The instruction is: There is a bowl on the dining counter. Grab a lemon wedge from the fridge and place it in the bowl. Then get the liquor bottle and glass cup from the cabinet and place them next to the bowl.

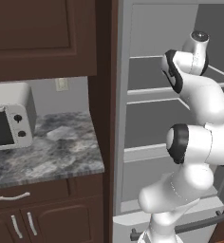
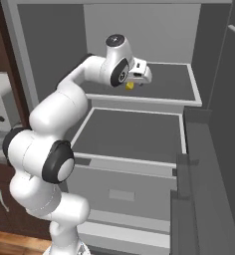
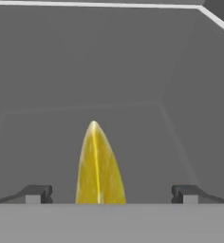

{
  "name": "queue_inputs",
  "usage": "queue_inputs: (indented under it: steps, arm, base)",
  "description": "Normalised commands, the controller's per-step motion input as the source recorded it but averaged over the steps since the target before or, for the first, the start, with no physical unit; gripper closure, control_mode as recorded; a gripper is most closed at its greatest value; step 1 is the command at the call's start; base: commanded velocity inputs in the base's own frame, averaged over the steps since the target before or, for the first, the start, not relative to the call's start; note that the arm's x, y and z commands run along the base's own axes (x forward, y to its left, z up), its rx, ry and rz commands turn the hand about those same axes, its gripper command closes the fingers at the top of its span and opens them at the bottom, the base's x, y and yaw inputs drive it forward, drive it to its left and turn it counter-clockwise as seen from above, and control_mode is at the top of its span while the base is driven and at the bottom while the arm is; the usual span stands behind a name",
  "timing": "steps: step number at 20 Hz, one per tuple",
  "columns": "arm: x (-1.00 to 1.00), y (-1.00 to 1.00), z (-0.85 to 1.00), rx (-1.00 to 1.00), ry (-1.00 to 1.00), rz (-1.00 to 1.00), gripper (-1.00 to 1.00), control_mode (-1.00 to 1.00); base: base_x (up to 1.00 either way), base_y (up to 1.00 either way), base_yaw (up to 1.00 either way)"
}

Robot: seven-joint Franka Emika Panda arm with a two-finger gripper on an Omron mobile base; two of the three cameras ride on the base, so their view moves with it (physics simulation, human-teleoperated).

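The fridge [image 1: 147, 28] stands open, and my arm reaches onto its upper shelf [image 2: 172, 82]. A yellow lemon wedge [image 3: 99, 166] lies on that shelf, its pointed tip toward the top of the hand view. My gripper [image 3: 111, 192] is open, with one fingertip [image 3: 38, 192] well to the wedge's left and the other to its right, neither touching it. From the right base view the lemon wedge [image 2: 130, 85] peeks out just under the hand, at the gripper [image 2: 134, 81]. The bowl, dining counter, liquor bottle and glass cup are out of view.
The open fridge door [image 2: 224, 149] stands close on the right. A lower shelf [image 2: 134, 134] and the bottom drawer handle [image 1: 199, 223] lie beneath the arm. Left of the fridge are a marbled counter [image 1: 61, 147], a toaster oven [image 1: 9, 121] and a dark brown wall cabinet [image 1: 38, 33].
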Motion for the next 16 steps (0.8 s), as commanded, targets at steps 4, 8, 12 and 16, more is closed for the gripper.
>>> queue_inputs:
  steps: [4,8,12,16]
  arm:
    - [0.00,0.00,-0.18,0.00,0.02,0.00,-1.00,-1.00]
    - [0.00,0.00,-0.25,0.00,0.00,0.00,-1.00,-1.00]
    - [0.00,0.00,-0.36,0.00,0.02,0.00,-1.00,-1.00]
    - [0.00,0.00,-0.52,0.00,0.06,0.00,1.00,-1.00]
  base:
    - [0.00,0.00,0.00]
    - [0.00,0.00,0.00]
    - [0.00,0.00,0.00]
    - [0.00,0.00,0.00]
